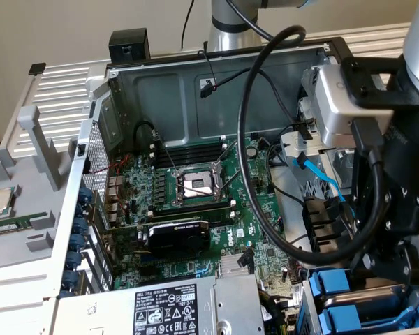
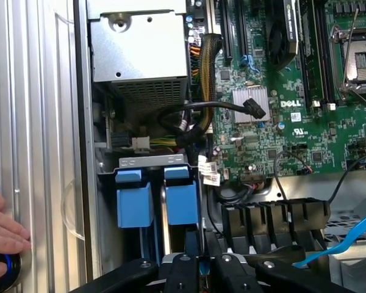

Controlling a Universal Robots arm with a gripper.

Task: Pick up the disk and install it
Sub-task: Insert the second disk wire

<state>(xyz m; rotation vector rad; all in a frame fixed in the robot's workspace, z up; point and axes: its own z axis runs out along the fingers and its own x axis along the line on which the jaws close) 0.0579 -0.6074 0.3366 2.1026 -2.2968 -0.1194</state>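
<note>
My gripper [image 2: 200,267]: jaws drawn nearly together, a sliver of blue plastic between my fingers [image 2: 182,268]; whether I clamp it I cannot tell. Directly beyond: the disk [image 2: 182,196], one, in its blue frame, seated upright in the drive cage. Beside it, with a narrow gap between: blue carrier [image 2: 133,196], one. In the exterior view I hang over both blue pieces [image 1: 349,300] at the case's near corner. Further out: motherboard [image 2: 280,104], one; empty processor socket [image 1: 195,183], one; power-supply box [image 2: 139,52], one. Outside the case: a person's hand [image 2: 1,227], one, resting on the ribbed metal surface [image 2: 30,122].
</note>
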